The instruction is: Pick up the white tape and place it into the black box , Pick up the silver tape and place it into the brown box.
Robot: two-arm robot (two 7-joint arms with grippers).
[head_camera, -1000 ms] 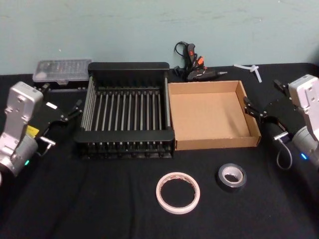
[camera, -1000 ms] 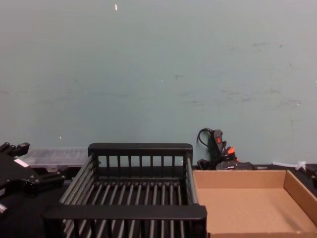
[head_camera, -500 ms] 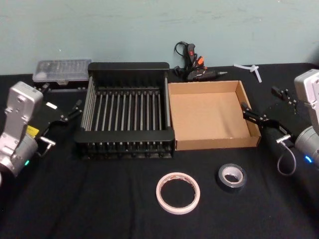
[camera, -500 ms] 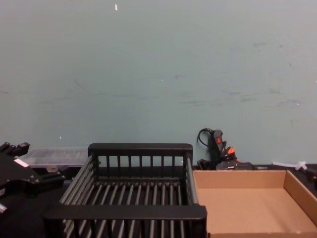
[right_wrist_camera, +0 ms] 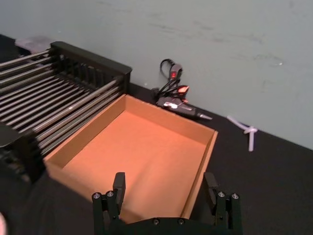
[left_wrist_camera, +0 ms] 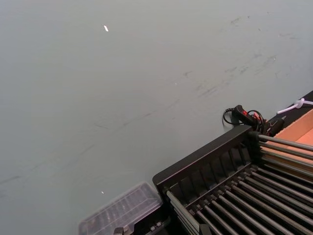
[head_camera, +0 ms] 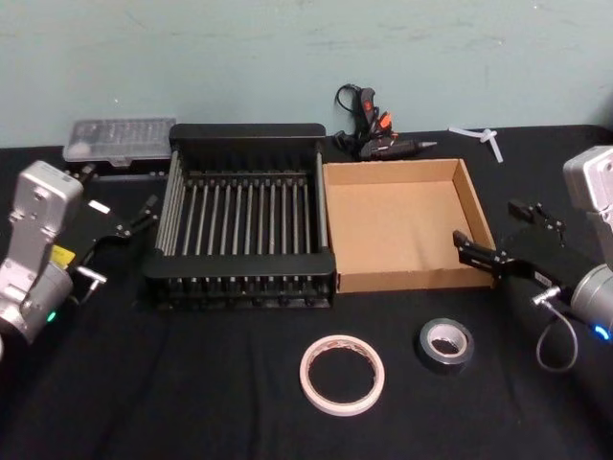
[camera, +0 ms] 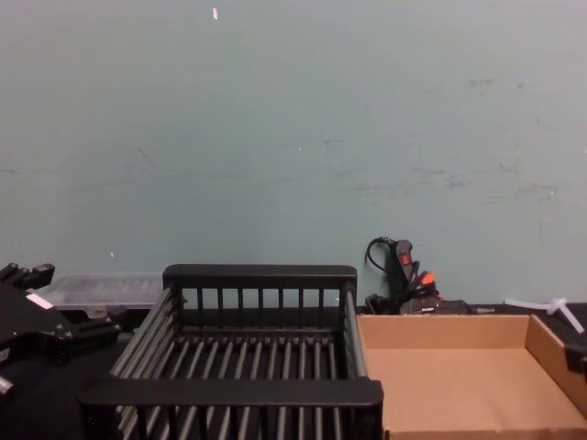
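Note:
The white tape (head_camera: 342, 374) lies flat on the black cloth near the table's front, with the smaller silver tape (head_camera: 445, 343) to its right. Behind them stand the black box (head_camera: 247, 131) and, touching its right side, the brown box (head_camera: 402, 279); I see nothing inside either. My right gripper (head_camera: 486, 222) is open at the brown box's right front corner, behind and to the right of the silver tape; in the right wrist view the right gripper (right_wrist_camera: 165, 185) holds nothing, above the brown box (right_wrist_camera: 146, 105). My left gripper (head_camera: 120, 190) rests open, left of the black box.
A glue gun (head_camera: 375, 134) with its cord lies behind the boxes by the wall. A clear plastic case (head_camera: 120, 137) sits at the back left, and white sticks (head_camera: 484, 137) at the back right. Bare black cloth spreads around the tapes.
My right gripper has swung forward and leftward, from beside the brown box's right wall to its right front corner. The left arm, tapes and boxes have not moved.

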